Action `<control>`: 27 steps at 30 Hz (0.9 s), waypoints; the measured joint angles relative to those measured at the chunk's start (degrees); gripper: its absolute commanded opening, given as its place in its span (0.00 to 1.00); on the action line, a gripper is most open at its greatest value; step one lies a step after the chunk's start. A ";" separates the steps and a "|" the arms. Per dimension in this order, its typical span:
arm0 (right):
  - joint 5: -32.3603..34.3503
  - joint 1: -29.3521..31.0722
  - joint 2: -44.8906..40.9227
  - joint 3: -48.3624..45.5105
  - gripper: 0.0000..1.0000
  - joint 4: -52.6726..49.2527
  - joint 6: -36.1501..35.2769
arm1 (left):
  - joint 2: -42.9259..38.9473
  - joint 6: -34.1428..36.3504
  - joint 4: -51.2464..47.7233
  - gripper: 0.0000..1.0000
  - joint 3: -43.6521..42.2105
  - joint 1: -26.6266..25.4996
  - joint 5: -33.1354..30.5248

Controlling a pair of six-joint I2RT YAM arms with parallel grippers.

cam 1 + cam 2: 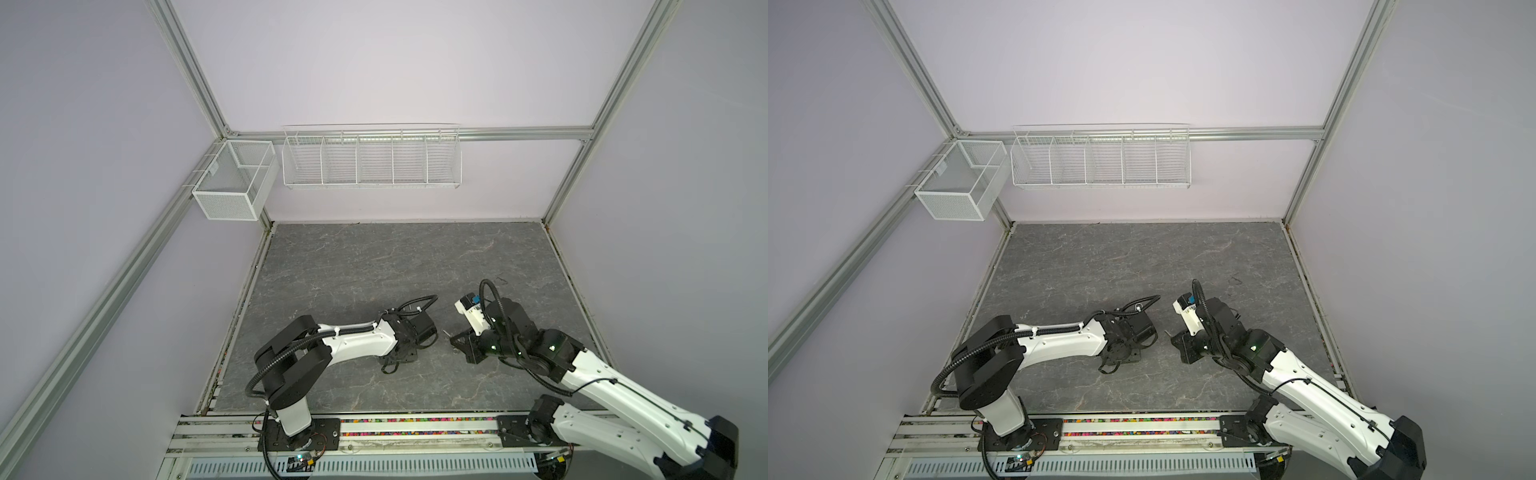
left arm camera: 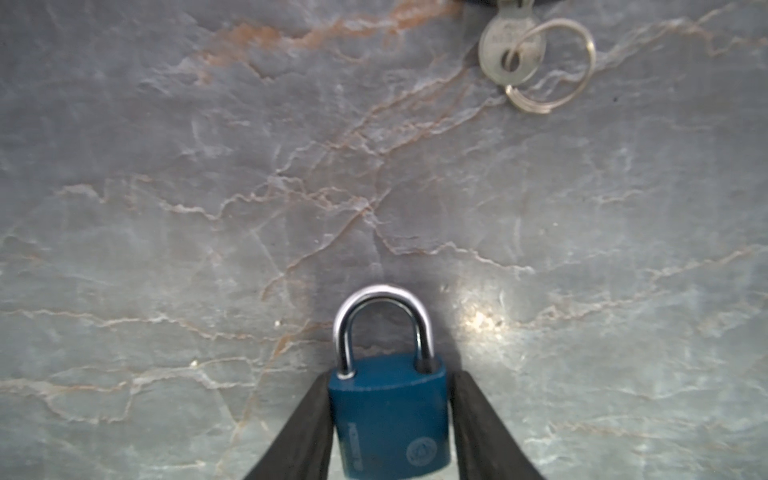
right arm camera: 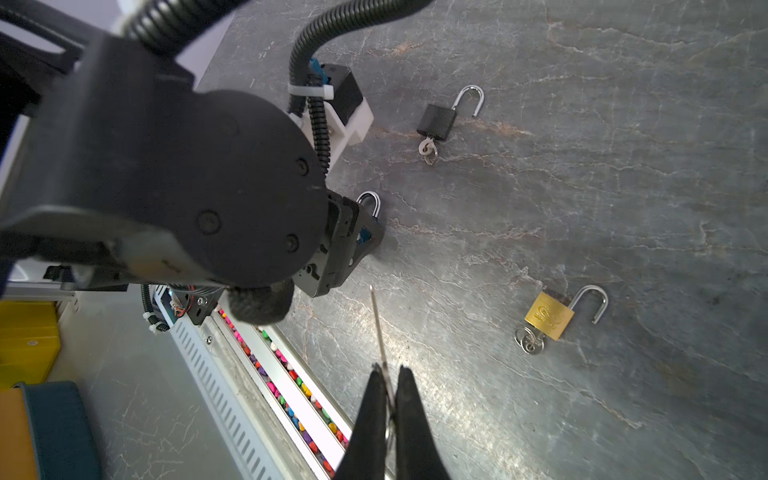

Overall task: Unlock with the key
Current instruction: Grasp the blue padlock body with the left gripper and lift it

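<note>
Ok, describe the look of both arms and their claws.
The left arm and the right arm both have white shells between chunky black joints. A ribbed black cable hose runs along each, tied down with white zip ties. Small green lights glow on the right arm's joints. The left claw and the right claw have slim, black, tapering fingers.

On the desk (image 2: pixel 208 208), a closed padlock (image 2: pixel 390 415) lies between the left gripper's (image 2: pixel 390 378) fingers (image 2: pixel 307 428). To its right, apart from it, a key (image 3: pixel 379 328) sits pinched in the right gripper (image 3: pixel 388 374). A 2nd padlock (image 3: pixel 436 120) and a 3rd padlock (image 3: pixel 548 320) lie on the desk, well apart.
</note>
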 measured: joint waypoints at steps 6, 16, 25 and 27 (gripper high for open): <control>0.04 0.00 0.07 0.02 0.06 -0.70 -0.02 | 0.00 -0.48 -0.22 0.39 0.00 0.00 -0.15; 0.31 -0.02 -0.22 0.02 0.06 -1.44 0.07 | -0.09 -0.90 -0.13 0.27 0.15 0.00 -0.31; 1.84 -0.66 -1.84 0.81 0.06 -3.65 1.57 | -6.69 -2.78 1.25 0.17 0.15 0.11 -0.81; 2.21 -0.70 -1.95 1.40 0.06 -4.74 2.01 | -9.33 -3.34 1.66 0.15 0.17 0.26 -1.22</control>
